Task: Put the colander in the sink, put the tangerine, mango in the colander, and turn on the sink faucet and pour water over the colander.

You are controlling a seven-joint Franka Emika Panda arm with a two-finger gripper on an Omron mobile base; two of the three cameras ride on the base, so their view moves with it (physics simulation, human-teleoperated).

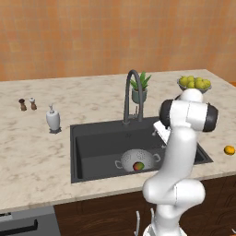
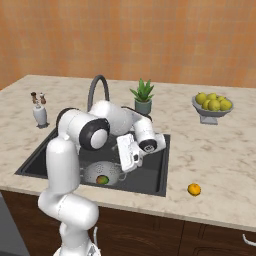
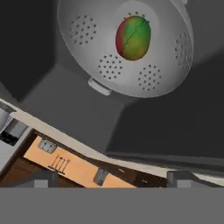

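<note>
Mango (image 1: 138, 166) is lying inside the colander (image 1: 129, 158), which is sitting on the floor of the sink (image 1: 92, 143), toward its front wall. Above the sink and to the right of the colander, the robot's fingers (image 2: 131, 154) are standing spread with nothing between them, judging by the hand view, where the two tips are sitting far apart at the bottom corners. The tangerine (image 2: 194, 189) is resting on the table (image 2: 210, 165) well to the right of the sink, near the front edge. The sink faucet (image 1: 130, 94) is arching over the back of the sink. Fetching the tangerine looks like the step in hand: the arm is best lifting clear of the sink rim first, then coming down over the fruit with the fingers wide and centred, closing gently so the round fruit is not rolling off the edge.
</note>
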